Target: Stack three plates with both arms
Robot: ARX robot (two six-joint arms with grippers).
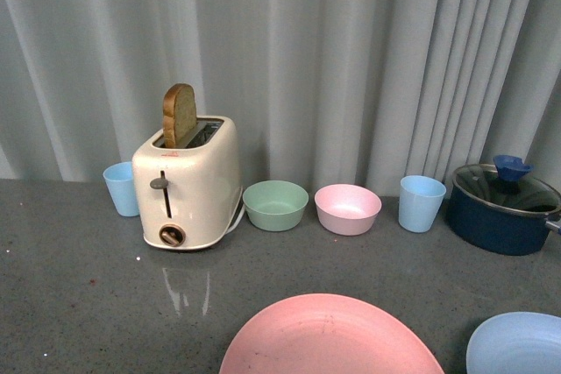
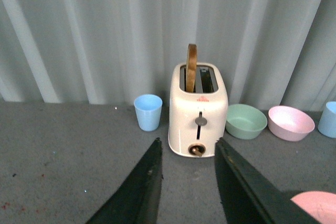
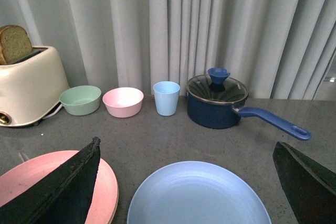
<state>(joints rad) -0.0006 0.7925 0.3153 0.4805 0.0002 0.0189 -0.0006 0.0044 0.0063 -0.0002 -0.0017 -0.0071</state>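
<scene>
1. Two of the plates are in sight, both lying flat on the grey counter [image 1: 88, 278] at its near edge. The pink plate [image 1: 331, 336] is about in the middle and the light blue plate [image 1: 517, 344] is off to its right. They sit near each other but not touching, with a strip of counter between them.
2. The left gripper [image 2: 188, 142] has its jaws apart with nothing between them. Through the gap, further back, I can see the toaster [image 2: 198, 109]. Only a sliver of the pink plate [image 2: 315, 207] shows, beside one finger.
3. The right gripper [image 3: 186, 142] is spread much wider and also holds nothing. From its wrist view the light blue plate [image 3: 198, 195] lies in the space between the fingers [image 3: 63, 187], and the pink plate [image 3: 107, 182] is partly hidden behind one of them.
4. Along the back, in front of the pale curtain [image 1: 351, 59], things stand in a row from left to right:
   - a blue cup [image 1: 122, 188]
   - the cream toaster [image 1: 187, 186], with a slice of bread [image 1: 179, 116] sticking up from a slot
   - a green bowl [image 1: 275, 205]
   - a pink bowl [image 1: 348, 208]
   - a second blue cup [image 1: 422, 203]
   - a dark blue saucepan [image 1: 501, 212] with a glass lid and blue knob
5. The two bowls sit just beside each other — well back from the plates.
</scene>
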